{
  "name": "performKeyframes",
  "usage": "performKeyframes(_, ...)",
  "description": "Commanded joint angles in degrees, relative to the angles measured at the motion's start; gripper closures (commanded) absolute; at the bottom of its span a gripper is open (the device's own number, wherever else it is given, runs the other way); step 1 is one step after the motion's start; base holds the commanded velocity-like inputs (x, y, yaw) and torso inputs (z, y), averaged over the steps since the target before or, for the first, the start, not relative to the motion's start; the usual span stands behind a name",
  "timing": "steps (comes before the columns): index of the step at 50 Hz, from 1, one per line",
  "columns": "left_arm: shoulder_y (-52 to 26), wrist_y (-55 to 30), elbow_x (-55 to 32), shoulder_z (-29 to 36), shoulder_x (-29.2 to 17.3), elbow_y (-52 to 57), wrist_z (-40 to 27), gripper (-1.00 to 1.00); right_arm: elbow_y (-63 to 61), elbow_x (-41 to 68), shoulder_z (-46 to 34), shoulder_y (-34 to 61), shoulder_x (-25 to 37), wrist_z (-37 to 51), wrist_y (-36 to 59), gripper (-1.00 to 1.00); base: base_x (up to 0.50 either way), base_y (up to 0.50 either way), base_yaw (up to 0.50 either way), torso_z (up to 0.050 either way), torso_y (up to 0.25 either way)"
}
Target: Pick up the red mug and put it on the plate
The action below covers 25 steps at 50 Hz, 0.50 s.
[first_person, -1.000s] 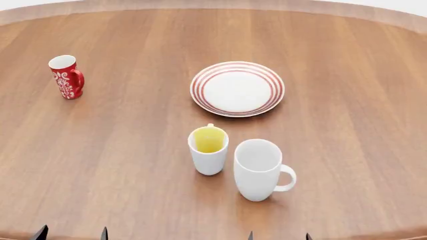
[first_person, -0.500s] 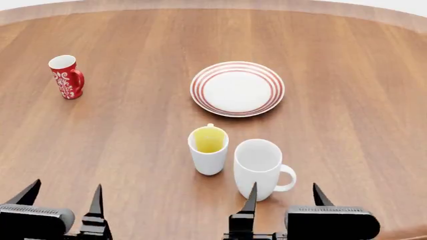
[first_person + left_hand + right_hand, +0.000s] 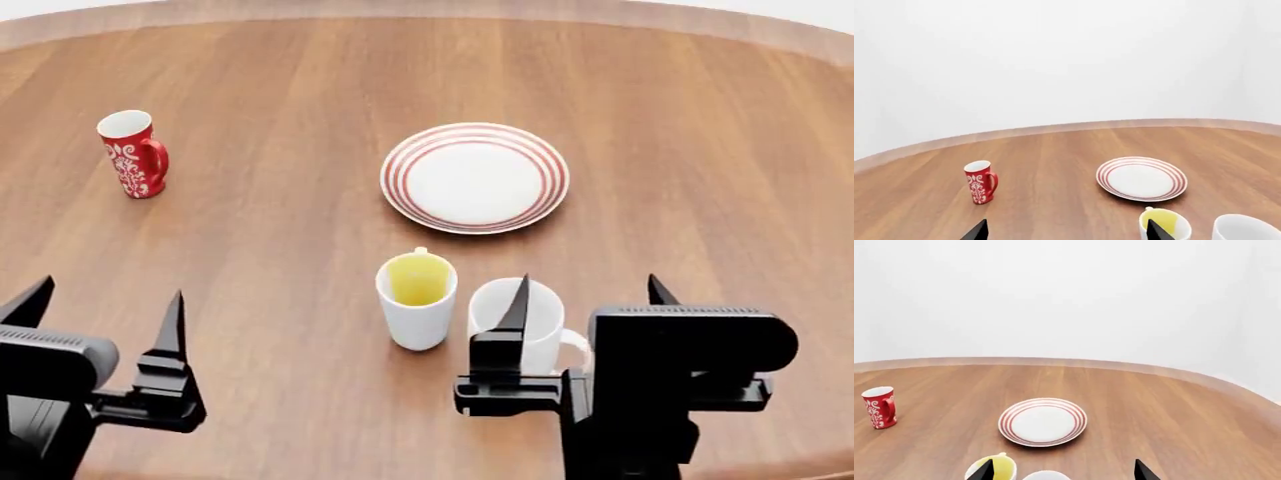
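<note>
The red mug [image 3: 134, 153] with white floral pattern stands upright at the far left of the table; it also shows in the left wrist view [image 3: 980, 182] and the right wrist view [image 3: 879, 407]. The plate [image 3: 475, 177], white with red rings, lies at the centre back and is empty; it also shows in both wrist views [image 3: 1141, 178] [image 3: 1043, 421]. My left gripper [image 3: 100, 305] is open and empty at the near left, well short of the red mug. My right gripper [image 3: 590, 295] is open and empty at the near right, over the large white mug.
A white mug with yellow inside [image 3: 416, 298] and a larger plain white mug [image 3: 497, 318] stand side by side in front of the plate, between it and my right gripper. The round wooden table's far edge [image 3: 427, 10] curves at the back.
Both arms have risen into the head view from the bottom edge and moved forward. The right gripper now partly covers the large white mug. The mugs and plate have not moved.
</note>
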Motion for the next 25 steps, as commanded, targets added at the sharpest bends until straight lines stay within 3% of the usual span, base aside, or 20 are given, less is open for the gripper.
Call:
performKeyframes(1,-0.8,-0.8,-0.3,0.2,-0.7,0.5,-0.4,-1.0,-0.5,0.1,-0.2,1.7,0.5,1.3,1.9,-1.0,0.0,0.0,0.0,0.0,0.0)
performKeyframes(8,-0.5,-0.6,-0.6,0.2,-0.9,0.5,-0.5,-1.0,-0.5,0.7,-0.6,1.7,0.7,1.3,2.2,-1.0,0.01,0.0,0.0,0.0,0.0)
performKeyframes(25,-0.5,-0.6,-1.1,0.4,-1.5,0.6,-1.0,-1.0,-1.0,1.7,-0.5,2.8,1.3,2.1,3.8,-1.0,0.5,0.0,0.0,0.0,0.0)
